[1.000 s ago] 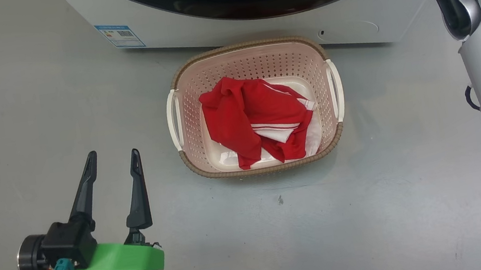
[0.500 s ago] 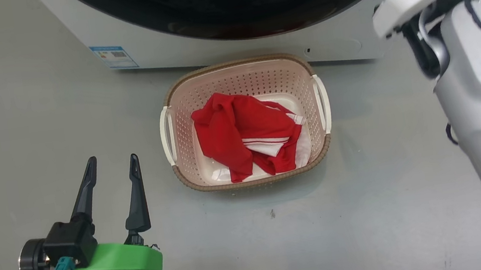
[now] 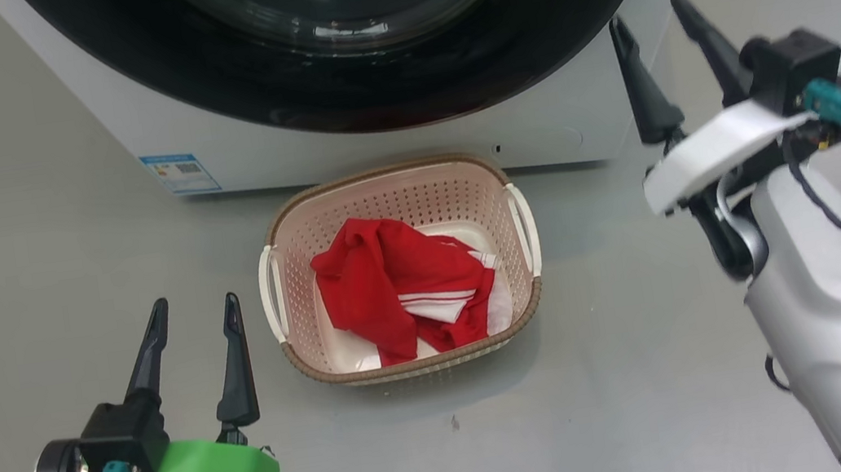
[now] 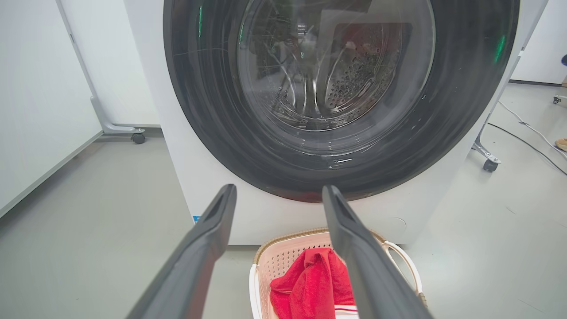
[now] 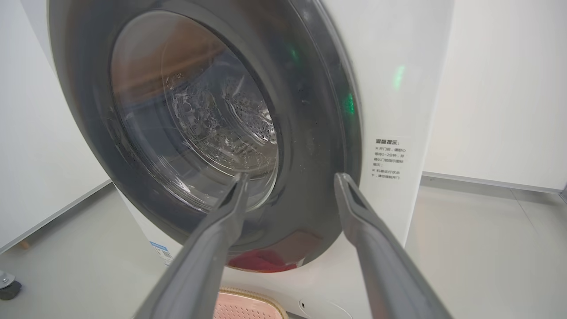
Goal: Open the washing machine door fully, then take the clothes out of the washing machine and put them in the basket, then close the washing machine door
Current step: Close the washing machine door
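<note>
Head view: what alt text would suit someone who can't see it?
A small cream basket holding red clothes sits on a grey floor in front of a white washing machine with a round black-rimmed door. The robot's left gripper hangs open at lower left; its right gripper is open beside the machine's right corner.

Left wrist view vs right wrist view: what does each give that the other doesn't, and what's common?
Left wrist view: the red clothes lying in the basket, a caster on the floor, and the open fingers of the left gripper.

Right wrist view: a printed text label on the washing machine front beside the door, and the open fingers of the right gripper.

Shared: the washing machine door, looking shut, face-on from the left wrist and slanted from the right; the steel drum behind its glass; the basket's woven-look rim below.
</note>
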Tool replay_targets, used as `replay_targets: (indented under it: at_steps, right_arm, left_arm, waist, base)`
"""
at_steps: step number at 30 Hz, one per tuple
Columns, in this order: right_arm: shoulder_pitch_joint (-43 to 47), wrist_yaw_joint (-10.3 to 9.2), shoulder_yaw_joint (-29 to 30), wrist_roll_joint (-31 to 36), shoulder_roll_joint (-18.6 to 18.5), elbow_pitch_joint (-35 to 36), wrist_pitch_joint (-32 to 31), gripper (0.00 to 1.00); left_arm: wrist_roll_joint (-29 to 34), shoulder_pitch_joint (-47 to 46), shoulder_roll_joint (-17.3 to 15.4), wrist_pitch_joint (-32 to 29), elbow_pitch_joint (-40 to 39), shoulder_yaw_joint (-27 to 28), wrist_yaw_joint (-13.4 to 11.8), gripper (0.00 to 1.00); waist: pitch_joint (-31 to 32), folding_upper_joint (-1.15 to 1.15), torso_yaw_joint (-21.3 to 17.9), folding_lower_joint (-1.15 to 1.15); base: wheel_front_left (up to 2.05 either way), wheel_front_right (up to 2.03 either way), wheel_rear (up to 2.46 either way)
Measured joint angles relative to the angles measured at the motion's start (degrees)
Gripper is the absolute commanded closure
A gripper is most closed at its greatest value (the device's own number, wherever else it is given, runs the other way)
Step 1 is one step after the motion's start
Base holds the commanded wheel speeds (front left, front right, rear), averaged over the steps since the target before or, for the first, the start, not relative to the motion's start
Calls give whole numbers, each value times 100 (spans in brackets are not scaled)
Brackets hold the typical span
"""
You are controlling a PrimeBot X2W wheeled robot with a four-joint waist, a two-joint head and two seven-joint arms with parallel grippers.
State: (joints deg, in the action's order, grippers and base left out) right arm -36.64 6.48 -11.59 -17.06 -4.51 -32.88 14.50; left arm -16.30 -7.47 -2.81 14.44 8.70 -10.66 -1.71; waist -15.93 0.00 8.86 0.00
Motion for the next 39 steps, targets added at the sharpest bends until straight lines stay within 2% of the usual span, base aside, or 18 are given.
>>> replay_targets:
  at_steps: [14,17,29,39]
  right_arm:
    - [1647,-18,94,-38,93,490,0,0]
    - [1916,-93,87,-20,99,630,0,0]
    - [2805,-162,31,10,130,1054,0,0]
    - [3301,-259,90,10,154,1408,-1,0]
  left_arm:
    - [0,497,-69,0,183,73,-1,0]
    - [-10,569,-86,0,197,86,-5,0]
    - [-34,927,-100,-26,268,98,-52,0]
    - [-82,1218,-99,-83,236,82,-103,0]
  waist:
    - [667,0,-398,0]
    - [782,0,-500,0]
    - [1204,0,-831,0]
    - [1495,0,-948,0]
  base:
    - [0,0,0]
    - [0,0,0]
    - [0,0,0]
    - [0,0,0]
